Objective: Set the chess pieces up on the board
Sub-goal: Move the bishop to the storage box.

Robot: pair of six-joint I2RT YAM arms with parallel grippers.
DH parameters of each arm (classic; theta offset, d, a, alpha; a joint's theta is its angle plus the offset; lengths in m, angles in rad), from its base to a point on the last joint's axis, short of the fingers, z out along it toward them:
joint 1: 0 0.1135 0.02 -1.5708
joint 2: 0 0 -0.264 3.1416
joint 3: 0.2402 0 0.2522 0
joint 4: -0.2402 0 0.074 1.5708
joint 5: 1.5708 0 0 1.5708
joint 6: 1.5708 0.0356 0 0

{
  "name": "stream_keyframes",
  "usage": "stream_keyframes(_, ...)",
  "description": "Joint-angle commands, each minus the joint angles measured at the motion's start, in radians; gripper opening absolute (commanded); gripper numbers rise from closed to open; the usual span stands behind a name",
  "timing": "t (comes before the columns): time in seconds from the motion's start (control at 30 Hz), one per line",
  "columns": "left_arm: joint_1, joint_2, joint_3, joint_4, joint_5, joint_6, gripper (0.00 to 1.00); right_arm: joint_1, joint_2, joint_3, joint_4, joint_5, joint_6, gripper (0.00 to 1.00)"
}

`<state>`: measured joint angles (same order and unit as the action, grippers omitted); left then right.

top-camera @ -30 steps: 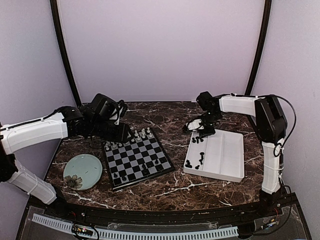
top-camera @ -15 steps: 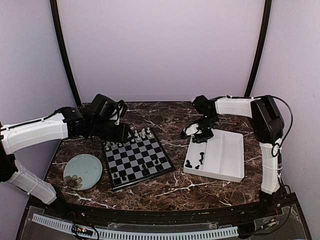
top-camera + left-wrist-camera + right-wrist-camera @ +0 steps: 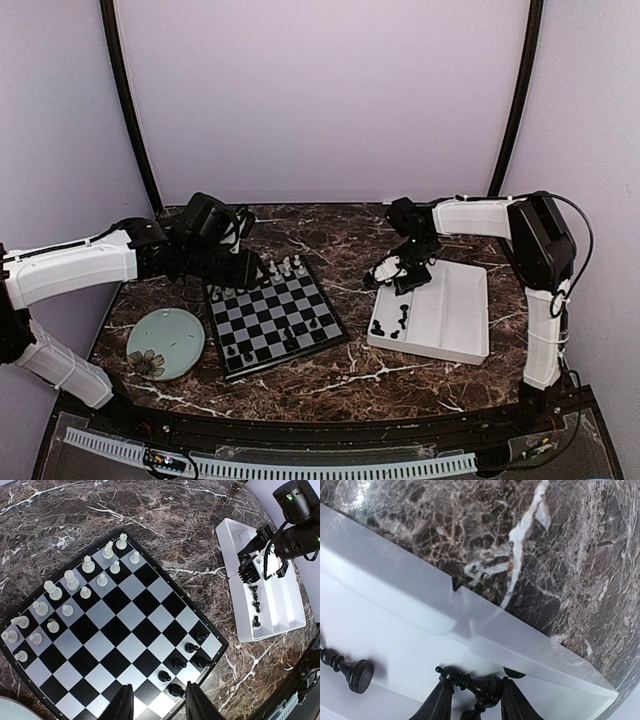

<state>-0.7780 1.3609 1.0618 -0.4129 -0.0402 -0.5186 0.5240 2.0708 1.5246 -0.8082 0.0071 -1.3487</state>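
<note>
My right gripper (image 3: 476, 692) sits at the white tray's (image 3: 520, 650) far-left corner, fingers straddling a black chess piece (image 3: 470, 682) lying flat, long axis across the gap; can't tell if clamped; board (image 3: 275, 315) left of tray.

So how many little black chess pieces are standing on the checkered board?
6 black chess pieces, all spread along the near side of the black-and-grey board; the left gripper may hide more.
</note>
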Motion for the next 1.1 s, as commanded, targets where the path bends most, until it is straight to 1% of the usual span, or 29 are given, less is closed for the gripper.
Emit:
stream_keyframes(0.0,-0.002,-0.009,-0.018,0.027,0.015,-0.010,0.37,0.007,-0.006,-0.027,-0.081,0.030,0.016,0.33)
stream_keyframes(0.3,-0.002,-0.006,-0.032,0.047,0.025,-0.014,0.37,0.000,-0.005,0.010,-0.097,-0.003,0.093,0.23)
stream_keyframes(0.4,-0.001,-0.002,-0.030,0.058,0.031,-0.009,0.37,-0.012,-0.006,0.031,-0.113,-0.055,0.127,0.20)
stream_keyframes(0.57,-0.001,0.021,-0.010,0.081,0.037,0.006,0.37,-0.043,-0.026,0.040,-0.131,-0.145,0.179,0.18)
stream_keyframes(0.7,-0.002,0.049,0.019,0.082,0.062,0.019,0.37,-0.055,-0.033,0.048,-0.125,-0.190,0.237,0.19)
stream_keyframes(0.83,-0.002,0.053,0.028,0.089,0.073,0.017,0.37,-0.069,-0.046,0.063,-0.134,-0.300,0.311,0.20)
stream_keyframes(0.9,-0.002,0.048,0.026,0.092,0.066,0.014,0.37,-0.068,-0.058,0.044,-0.135,-0.340,0.332,0.23)
stream_keyframes(0.97,-0.002,0.045,0.026,0.095,0.066,0.010,0.37,-0.068,-0.072,0.013,-0.112,-0.362,0.363,0.29)
stream_keyframes(1.07,-0.001,0.049,0.031,0.099,0.071,0.009,0.37,-0.068,-0.084,-0.024,-0.074,-0.387,0.416,0.32)
